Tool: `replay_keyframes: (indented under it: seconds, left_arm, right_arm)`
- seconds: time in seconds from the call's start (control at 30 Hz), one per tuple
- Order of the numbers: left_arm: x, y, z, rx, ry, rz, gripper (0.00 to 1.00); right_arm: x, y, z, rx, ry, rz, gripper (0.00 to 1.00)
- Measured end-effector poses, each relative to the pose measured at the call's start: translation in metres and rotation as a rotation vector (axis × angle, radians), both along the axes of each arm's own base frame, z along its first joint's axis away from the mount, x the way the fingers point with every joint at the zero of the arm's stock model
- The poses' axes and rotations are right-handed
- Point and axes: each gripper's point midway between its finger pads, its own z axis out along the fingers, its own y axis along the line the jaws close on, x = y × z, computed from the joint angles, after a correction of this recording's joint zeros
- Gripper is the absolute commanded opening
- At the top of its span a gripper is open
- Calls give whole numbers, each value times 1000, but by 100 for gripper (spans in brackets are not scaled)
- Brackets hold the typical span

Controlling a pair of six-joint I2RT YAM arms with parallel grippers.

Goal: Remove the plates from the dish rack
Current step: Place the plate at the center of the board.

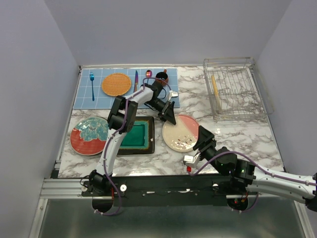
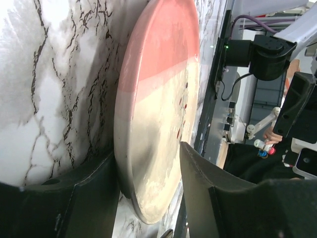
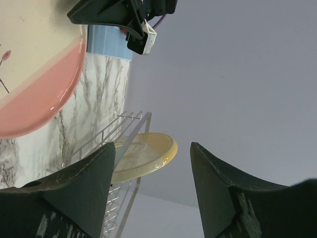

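Note:
The dish rack [image 1: 233, 89] stands at the back right with one cream-yellow plate [image 1: 216, 92] upright in it. Three plates lie on the table: a round red and teal one [image 1: 90, 135], a square dark one with a teal centre [image 1: 134, 136], and a round cream and pink one [image 1: 181, 133]. My left gripper [image 1: 166, 113] stands open around the far rim of the cream and pink plate [image 2: 158, 99], with a gap at one finger [image 2: 203, 183]. My right gripper [image 1: 204, 135] is open and empty over that plate's near right edge, facing the yellow plate [image 3: 143, 153] in the rack [image 3: 114, 131].
A blue mat [image 1: 124, 87] at the back left carries an orange woven disc [image 1: 117, 84], a blue fork [image 1: 92, 85], a knife [image 1: 135, 80], a spoon [image 1: 148, 74] and a dark cup [image 1: 162, 77]. Grey walls close in on three sides.

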Motion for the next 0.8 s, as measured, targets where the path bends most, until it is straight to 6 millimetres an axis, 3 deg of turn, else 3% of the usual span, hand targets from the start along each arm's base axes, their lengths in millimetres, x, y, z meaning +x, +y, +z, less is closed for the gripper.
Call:
replay_keyframes:
  seconds: [0.8]
  left_arm:
    - [18,24,-1,251,-278,46,59]
  right_arm:
    - [-1,-1,-2,-5,8,0,70]
